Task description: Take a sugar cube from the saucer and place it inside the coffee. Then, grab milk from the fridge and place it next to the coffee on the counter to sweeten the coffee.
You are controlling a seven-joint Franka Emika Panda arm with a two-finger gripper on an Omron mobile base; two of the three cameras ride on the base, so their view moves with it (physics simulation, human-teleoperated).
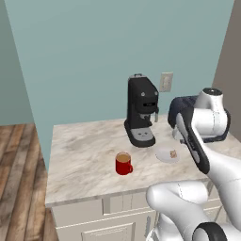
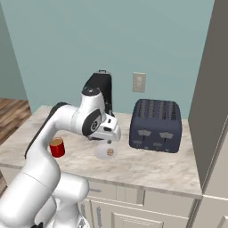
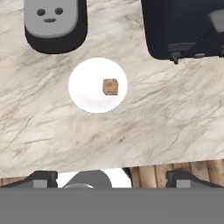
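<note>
Your gripper [image 3: 111,177] hangs wide open over the saucer [image 3: 83,94]; descend off-centre and you nudge the cube [image 3: 110,86] away.

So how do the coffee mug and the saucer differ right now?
The coffee is a red mug, upright with a side handle; the saucer is white, flat and shallow. The coffee holds brown liquid, while the saucer carries the sugar cube, lying off its centre. The saucer sits between the coffee machine and the toaster; the coffee stands nearer the counter's front edge. Both rest on the counter, apart from each other.
</note>
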